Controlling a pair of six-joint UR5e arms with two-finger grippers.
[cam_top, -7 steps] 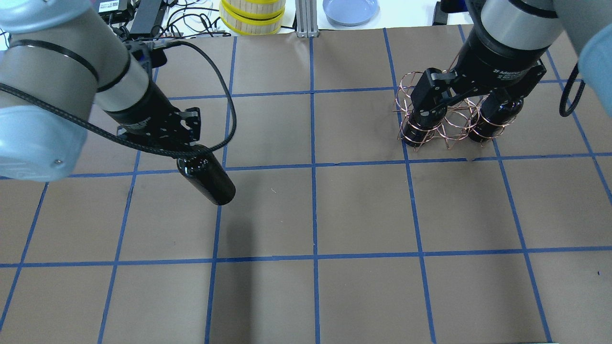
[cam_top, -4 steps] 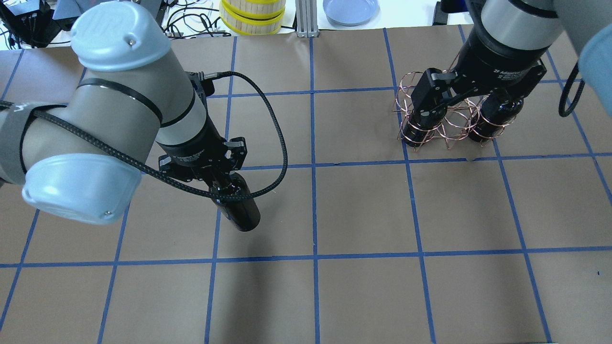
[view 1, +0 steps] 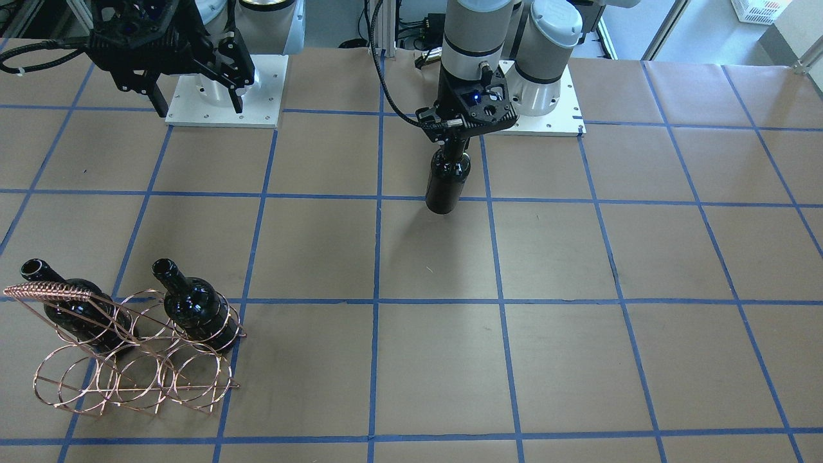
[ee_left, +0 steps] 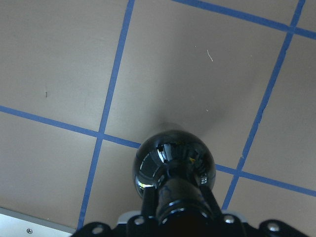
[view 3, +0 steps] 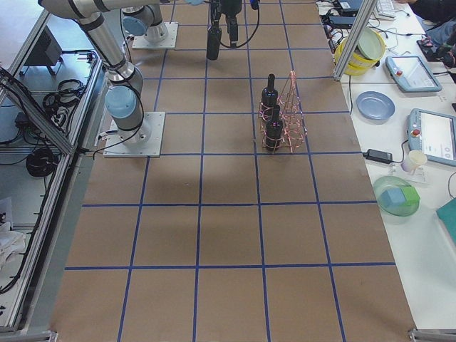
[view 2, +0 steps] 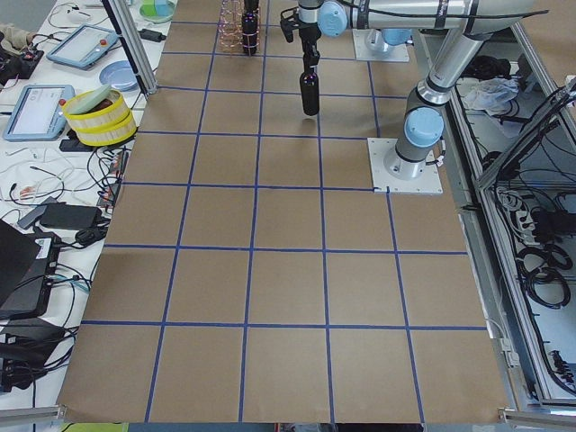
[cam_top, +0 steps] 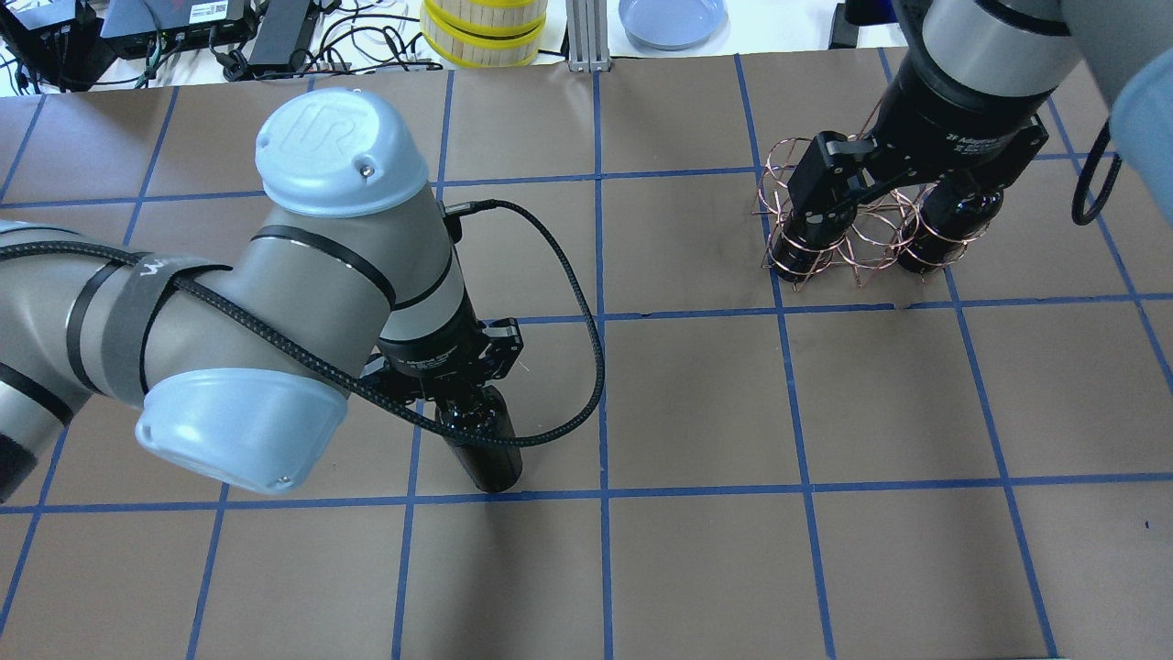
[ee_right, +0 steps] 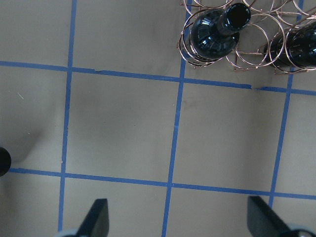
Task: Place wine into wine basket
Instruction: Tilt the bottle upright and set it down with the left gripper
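Observation:
My left gripper point(cam_top: 451, 371) is shut on the neck of a glossy black wine bottle point(cam_top: 487, 451), which hangs upright above the brown table; it also shows in the front view point(view 1: 448, 181) and the left wrist view point(ee_left: 174, 165). The copper wire wine basket point(view 1: 56, 290) stands at the table's far right point(cam_top: 779, 174). It holds two more black bottles point(view 1: 193, 307) point(view 1: 80, 315) in its outer rings; the middle ring is empty. My right gripper point(ee_right: 180, 222) is open and empty, high above the table beside the basket point(ee_right: 252, 52).
A yellow-rimmed stack point(cam_top: 484, 32), a blue plate point(cam_top: 672, 18) and cables lie past the table's far edge. Two white arm base plates point(view 1: 225, 96) sit on the robot's side. Blue tape lines grid the brown table.
My left arm has carried the bottle to the right and toward the robot's side in the overhead view, and the bottle now hangs more upright. The right arm and the basket have not moved.

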